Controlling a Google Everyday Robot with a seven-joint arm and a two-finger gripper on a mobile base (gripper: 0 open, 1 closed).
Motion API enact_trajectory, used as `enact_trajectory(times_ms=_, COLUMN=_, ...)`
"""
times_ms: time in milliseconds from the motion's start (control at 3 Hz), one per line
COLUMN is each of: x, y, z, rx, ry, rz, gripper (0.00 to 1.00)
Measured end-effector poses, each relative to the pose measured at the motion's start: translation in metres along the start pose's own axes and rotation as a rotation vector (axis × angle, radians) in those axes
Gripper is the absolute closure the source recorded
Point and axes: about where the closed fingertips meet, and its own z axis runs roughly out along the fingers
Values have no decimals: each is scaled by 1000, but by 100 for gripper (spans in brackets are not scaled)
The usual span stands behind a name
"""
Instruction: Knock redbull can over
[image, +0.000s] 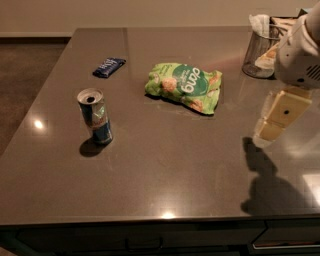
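Table (165, 170): dark grey stone-like top, polished and smooth, with bright glints.
Redbull can (95, 116): thin metal, glossy blue and silver print, bare shiny top.
Chip bag (184, 86): green plastic film, crinkled, slight sheen.
Snack bar wrapper (109, 66): dark blue plastic film, glossy.
Cup (256, 52): dark wire mesh, matt.
Gripper (267, 131), above the table's right side, well apart from the can: cream plastic, smooth, matt.
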Motion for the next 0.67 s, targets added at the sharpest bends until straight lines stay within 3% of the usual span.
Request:
enact_trajectory(times_ms=333, x=-27, y=0, z=19, rx=16, ry=-75, rz=35, gripper=0)
enact_trajectory(times_ms=667, x=-73, y=6, z=53, rx=-28, ry=-231, rz=79, gripper=0)
